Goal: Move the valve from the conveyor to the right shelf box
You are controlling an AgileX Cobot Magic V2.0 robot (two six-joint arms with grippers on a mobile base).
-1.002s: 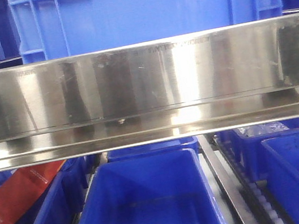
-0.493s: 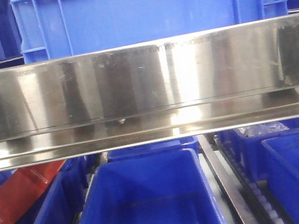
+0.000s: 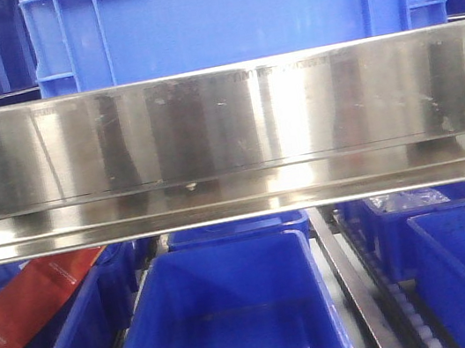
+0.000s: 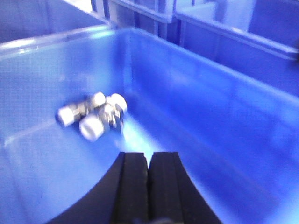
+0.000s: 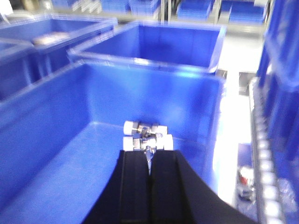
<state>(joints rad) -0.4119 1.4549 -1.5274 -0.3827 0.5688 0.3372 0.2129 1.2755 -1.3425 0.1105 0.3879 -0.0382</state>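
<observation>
We note front view drifts slightly since a second ago. Right gripper (image 5: 149,172) clamps valve (image 5: 147,136) over blue box (image 5: 46,116); release pending. Left gripper (image 4: 148,161) closed, empty.

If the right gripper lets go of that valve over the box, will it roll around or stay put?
The valve looks like rigid metal with white caps and stubby branches, so it probably tumbles briefly and then settles rather than rolling far. The blue box floor looks smooth and glossy, so some sliding is likely. It looks dense for its size, so expect a hard landing.

A valve (image 4: 93,116) lies in the box (image 4: 224,107), beyond the left pincer (image 4: 148,161).
</observation>
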